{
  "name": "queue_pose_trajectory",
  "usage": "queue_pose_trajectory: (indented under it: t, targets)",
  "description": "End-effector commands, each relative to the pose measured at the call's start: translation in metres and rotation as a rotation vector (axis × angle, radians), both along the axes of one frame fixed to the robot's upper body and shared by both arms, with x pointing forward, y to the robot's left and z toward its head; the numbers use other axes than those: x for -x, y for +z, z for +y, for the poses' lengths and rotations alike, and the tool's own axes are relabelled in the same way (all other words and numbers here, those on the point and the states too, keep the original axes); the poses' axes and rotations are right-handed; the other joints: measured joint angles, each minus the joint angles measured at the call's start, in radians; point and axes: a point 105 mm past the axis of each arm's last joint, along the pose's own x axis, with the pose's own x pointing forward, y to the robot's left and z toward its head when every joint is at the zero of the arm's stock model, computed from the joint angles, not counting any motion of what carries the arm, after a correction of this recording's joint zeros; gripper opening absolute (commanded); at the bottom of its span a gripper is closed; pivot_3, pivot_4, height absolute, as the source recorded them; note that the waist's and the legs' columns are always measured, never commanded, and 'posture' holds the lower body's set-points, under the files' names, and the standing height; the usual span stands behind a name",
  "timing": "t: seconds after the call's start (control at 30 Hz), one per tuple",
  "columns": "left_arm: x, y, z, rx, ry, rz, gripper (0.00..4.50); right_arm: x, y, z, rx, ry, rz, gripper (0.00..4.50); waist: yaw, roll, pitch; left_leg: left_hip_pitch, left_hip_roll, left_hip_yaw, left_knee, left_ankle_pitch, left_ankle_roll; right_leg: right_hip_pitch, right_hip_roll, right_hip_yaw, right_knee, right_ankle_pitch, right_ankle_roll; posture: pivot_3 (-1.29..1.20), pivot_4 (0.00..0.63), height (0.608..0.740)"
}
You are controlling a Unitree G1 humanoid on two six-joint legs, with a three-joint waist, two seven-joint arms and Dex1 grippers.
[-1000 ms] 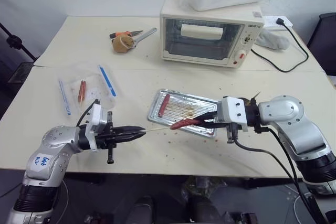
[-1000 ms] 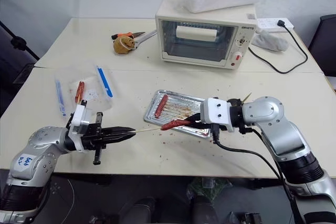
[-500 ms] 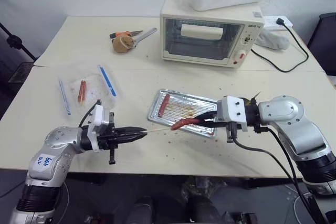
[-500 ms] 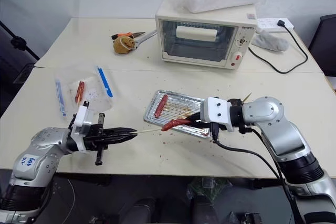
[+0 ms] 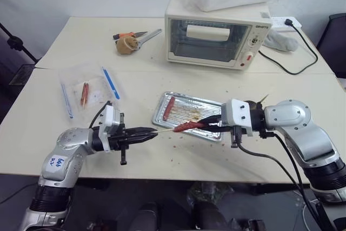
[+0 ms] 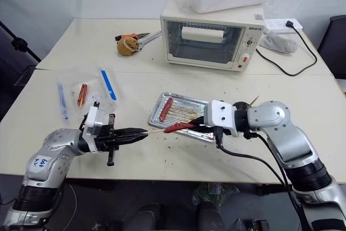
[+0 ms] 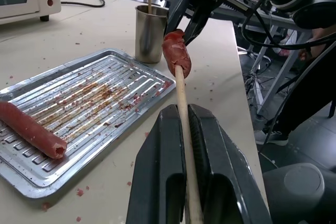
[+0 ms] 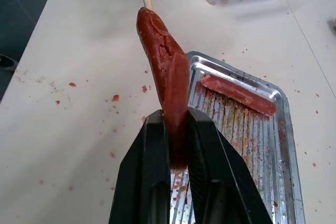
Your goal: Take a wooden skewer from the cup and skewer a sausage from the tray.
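The left gripper (image 5: 152,132) is clamped on the wooden skewer (image 7: 181,98), holding it level so its point runs straight into the end of the sausage (image 8: 167,72). Past that tip, the right gripper (image 5: 208,125) pinches the sausage's far end, bracing it above the near edge of the tray (image 5: 213,104). Beyond it stands the cup (image 7: 150,32).

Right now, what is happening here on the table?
The robot is putting a sausage on a stick. Its left gripper is shut on the wooden skewer, and its right gripper is shut on the sausage, held above the near edge of the tray. The skewer's tip has entered the sausage's end. A second, paler sausage lies in the tray, and the cup stands beside it.
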Motion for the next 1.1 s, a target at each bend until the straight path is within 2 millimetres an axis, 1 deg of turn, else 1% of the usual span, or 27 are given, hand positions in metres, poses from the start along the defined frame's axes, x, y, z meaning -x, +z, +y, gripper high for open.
queue_pose_trajectory:
  t: [0.03, 0.37, 0.57, 0.77, 0.87, 0.93, 0.97, 1.03, 1.1]
  targets:
    - [0.000, 0.003, -0.005, -0.005, -0.027, -0.032, 0.00, 0.008, 0.010, 0.009, -0.027, 0.044, -0.040, 0.26, 0.000, 0.000, 0.000, 0.000, 0.000, 0.000, 0.000, 0.000, 0.000, 0.000, 0.000, 0.000, 0.000, 0.000, 0.000, 0.00, 0.150, 0.740]
    - [-0.005, 0.003, -0.014, 0.000, -0.057, -0.039, 0.00, 0.012, 0.010, 0.016, -0.028, 0.073, -0.042, 0.26, 0.000, 0.000, 0.000, 0.000, 0.000, 0.000, 0.001, 0.000, 0.000, 0.000, 0.000, 0.000, 0.000, 0.000, 0.000, 0.00, 0.150, 0.740]
    - [-0.005, 0.002, -0.018, 0.000, -0.074, -0.032, 0.00, 0.014, 0.011, 0.021, -0.033, 0.084, -0.043, 0.26, 0.000, 0.000, 0.000, 0.000, 0.000, 0.000, 0.001, 0.000, 0.000, 0.000, 0.000, 0.000, 0.001, 0.000, 0.000, 0.00, 0.150, 0.740]
    - [-0.005, 0.001, -0.018, -0.004, -0.082, -0.027, 0.00, 0.013, 0.010, 0.021, -0.027, 0.078, -0.041, 0.26, 0.000, 0.000, 0.000, 0.000, 0.000, 0.000, 0.001, 0.000, 0.000, 0.000, 0.000, 0.000, 0.001, 0.000, 0.000, 0.00, 0.150, 0.740]
    - [-0.005, 0.002, -0.018, 0.000, -0.078, -0.029, 0.00, 0.010, 0.013, 0.021, -0.066, 0.052, -0.029, 0.26, 0.000, 0.000, 0.000, 0.000, 0.000, 0.000, 0.001, 0.000, 0.000, 0.000, 0.000, 0.000, 0.001, 0.000, 0.000, 0.00, 0.150, 0.740]
    - [-0.006, 0.004, -0.018, 0.010, -0.072, -0.031, 0.00, 0.010, 0.015, 0.021, -0.083, 0.037, -0.012, 0.84, 0.000, 0.000, 0.000, 0.000, 0.000, 0.000, 0.001, 0.000, 0.000, 0.000, 0.000, 0.000, 0.001, 0.000, 0.000, 0.00, 0.150, 0.740]
    - [-0.007, 0.005, -0.018, 0.013, -0.070, -0.032, 0.00, 0.010, 0.015, 0.020, -0.083, 0.036, -0.012, 1.03, 0.000, 0.000, 0.000, 0.000, 0.000, 0.000, 0.001, 0.000, 0.000, 0.000, 0.000, 0.000, 0.001, 0.000, 0.000, 0.00, 0.150, 0.740]
    - [-0.007, 0.006, -0.017, 0.016, -0.066, -0.036, 0.00, 0.010, 0.015, 0.016, -0.084, 0.027, -0.009, 1.74, 0.000, 0.000, 0.000, 0.000, 0.000, 0.000, 0.001, 0.000, 0.000, 0.000, 0.000, 0.000, 0.001, 0.000, 0.000, 0.00, 0.150, 0.740]
    - [-0.007, 0.007, -0.014, 0.018, -0.055, -0.042, 0.00, 0.011, 0.013, 0.009, -0.074, 0.011, -0.011, 2.33, 0.000, 0.000, 0.000, 0.000, 0.000, 0.000, 0.002, 0.000, 0.000, 0.000, 0.000, 0.000, 0.001, 0.000, 0.000, 0.00, 0.150, 0.740]
